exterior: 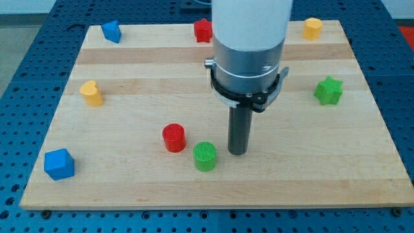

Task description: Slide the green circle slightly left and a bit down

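The green circle (206, 156), a short ribbed cylinder, stands on the wooden board (129, 188) near the view's bottom middle. My tip (237, 153) rests on the board just to the right of it, a small gap apart. A red circle (173, 138) stands close to the green circle's upper left.
A blue cube (59, 164) sits at the bottom left, a yellow heart (92, 93) at the left, a blue block (111, 31) at the top left, a red star (204, 30) at the top middle, a yellow block (312, 28) at the top right, a green star (328, 90) at the right.
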Controlling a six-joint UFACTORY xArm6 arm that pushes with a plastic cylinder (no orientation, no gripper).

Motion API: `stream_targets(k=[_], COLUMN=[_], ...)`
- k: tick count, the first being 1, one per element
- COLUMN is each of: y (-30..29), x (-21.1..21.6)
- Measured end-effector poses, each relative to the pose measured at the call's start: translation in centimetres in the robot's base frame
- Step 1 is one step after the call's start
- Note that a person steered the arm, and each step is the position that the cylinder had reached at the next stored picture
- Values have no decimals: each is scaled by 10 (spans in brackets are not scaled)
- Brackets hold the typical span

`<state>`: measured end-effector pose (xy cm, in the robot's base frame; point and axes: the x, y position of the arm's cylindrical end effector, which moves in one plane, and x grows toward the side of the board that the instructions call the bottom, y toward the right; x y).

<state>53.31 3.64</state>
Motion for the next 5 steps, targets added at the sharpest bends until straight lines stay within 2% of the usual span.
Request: stream_targets(k=[3,5], y=[2,39], x=[0,-5])
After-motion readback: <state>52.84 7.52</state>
